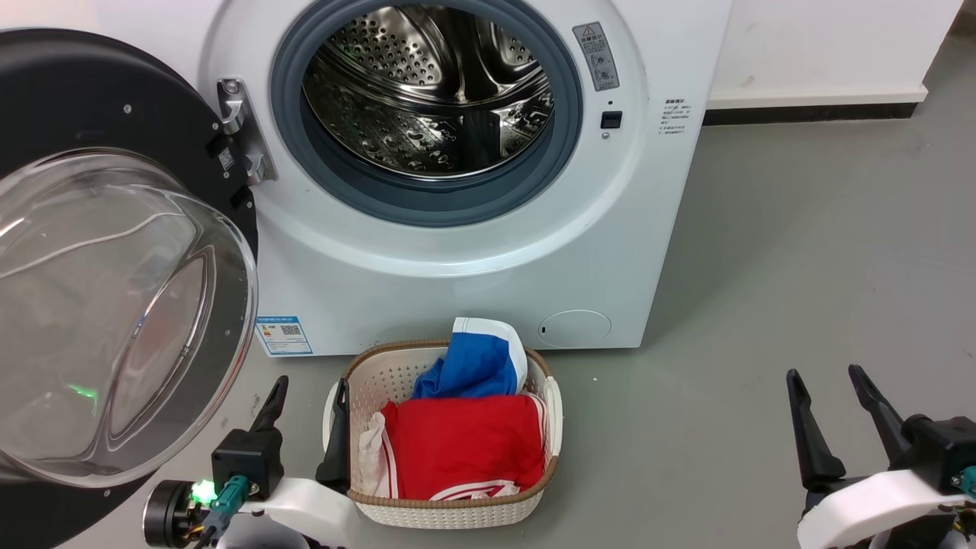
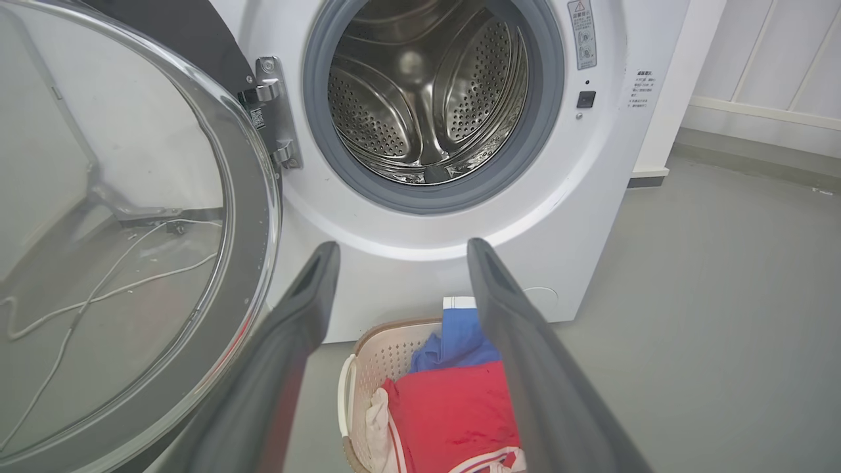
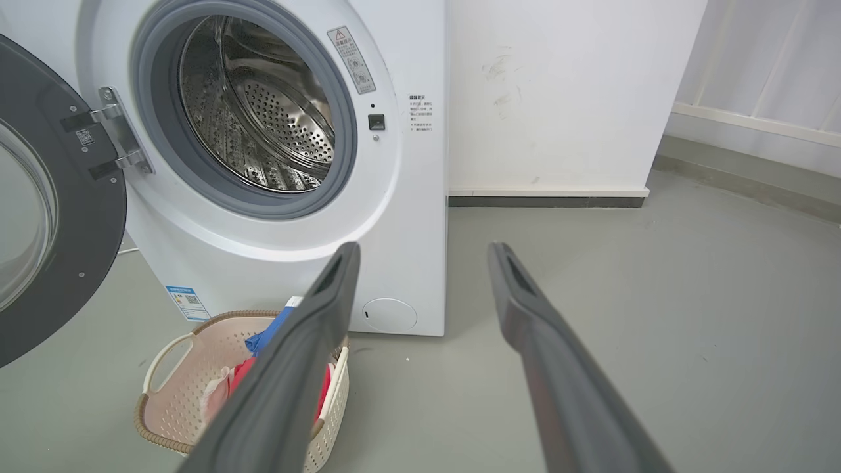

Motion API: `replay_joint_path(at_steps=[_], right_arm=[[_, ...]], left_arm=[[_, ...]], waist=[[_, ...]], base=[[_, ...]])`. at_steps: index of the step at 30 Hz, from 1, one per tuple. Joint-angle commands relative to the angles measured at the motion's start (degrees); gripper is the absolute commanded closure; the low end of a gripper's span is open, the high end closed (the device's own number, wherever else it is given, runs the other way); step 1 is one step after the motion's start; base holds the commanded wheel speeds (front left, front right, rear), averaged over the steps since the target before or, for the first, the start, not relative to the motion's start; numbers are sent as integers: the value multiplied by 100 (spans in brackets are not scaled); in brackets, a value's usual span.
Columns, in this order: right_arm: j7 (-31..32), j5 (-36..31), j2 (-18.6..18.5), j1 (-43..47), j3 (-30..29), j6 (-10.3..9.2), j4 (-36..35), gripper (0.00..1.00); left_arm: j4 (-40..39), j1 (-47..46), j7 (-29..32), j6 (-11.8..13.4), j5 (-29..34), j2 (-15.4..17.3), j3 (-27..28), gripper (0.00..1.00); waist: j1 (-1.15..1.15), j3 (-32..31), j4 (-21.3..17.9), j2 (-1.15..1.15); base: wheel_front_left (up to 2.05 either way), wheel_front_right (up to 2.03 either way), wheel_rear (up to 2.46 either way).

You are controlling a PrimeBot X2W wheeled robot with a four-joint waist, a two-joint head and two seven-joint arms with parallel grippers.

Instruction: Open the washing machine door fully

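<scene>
The white washing machine [image 1: 473, 282] fills the upper middle of the head view, its steel drum [image 1: 431, 84] exposed. The washing machine door [image 1: 91, 259], a black disc with a bulging clear glass bowl, is swung wide to the left on its hinge [image 1: 240, 130]. In the left wrist view the door [image 2: 125, 230] takes up the left side, and in the right wrist view the door [image 3: 46, 210] is at the left edge. My left gripper [image 1: 305, 393] is open, low and just right of the door. My right gripper [image 1: 827, 385] is open over bare floor at the lower right.
A cream laundry basket [image 1: 450, 511] with red and blue clothes stands on the floor in front of the machine, partly behind my left gripper's right finger in the head view. Grey floor [image 1: 801, 267] stretches to the right. A white wall with a dark skirting [image 1: 808, 114] runs behind.
</scene>
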Motion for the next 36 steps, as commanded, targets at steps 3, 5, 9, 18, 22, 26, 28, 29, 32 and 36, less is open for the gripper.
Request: replay_joint_path(at_steps=[3, 5, 9, 18, 22, 26, 28, 29, 32, 36], right_arm=[[-44, -26, 39, -15, 4, -1, 17, 0], [-43, -18, 51, 1, -1, -1, 21, 0], [-30, -5, 71, 14, -27, -1, 21, 0], [94, 698, 86, -67, -78, 0, 296, 100], [119, 1147, 98, -115, -83, 0, 361, 100], [142, 1573, 110, -165, -89, 0, 426, 100], [154, 1779, 115, -188, -93, 0, 460, 100], [161, 1879, 118, -200, -95, 0, 478, 100], [182, 2175, 126, -239, -103, 0, 527, 100], [205, 2549, 136, -287, -113, 0, 593, 100]], left_arm=[[-25, -7, -10, 30, -26, 27, -4, 0], [-30, -6, 4, 30, -37, 34, -10, 0], [-31, -11, 29, 56, -55, 39, -15, 0], [111, 36, 174, -107, -694, -75, 142, 100], [145, 4, 255, -192, -1102, -123, 252, 100], [178, -27, 331, -274, -1489, -172, 357, 100], [194, -40, 369, -313, -1675, -194, 407, 100], [202, -47, 386, -333, -1767, -205, 432, 100], [223, -67, 440, -390, -2034, -238, 505, 100], [245, -94, 508, -460, -2373, -282, 598, 100]], waist=[[0, -11, -5, 0], [0, -12, -5, 0], [0, -19, 2, 0], [0, -13, 7, 0], [0, -7, 11, 0], [0, -2, 14, 0], [0, 0, 16, 0], [0, 1, 17, 0], [0, 5, 20, 0], [0, 10, 23, 0]], base=[[0, 0, 0], [0, 0, 0], [0, 0, 0], [0, 0, 0], [0, 0, 0], [0, 0, 0], [0, 0, 0], [0, 0, 0], [0, 0, 0], [0, 0, 0]])
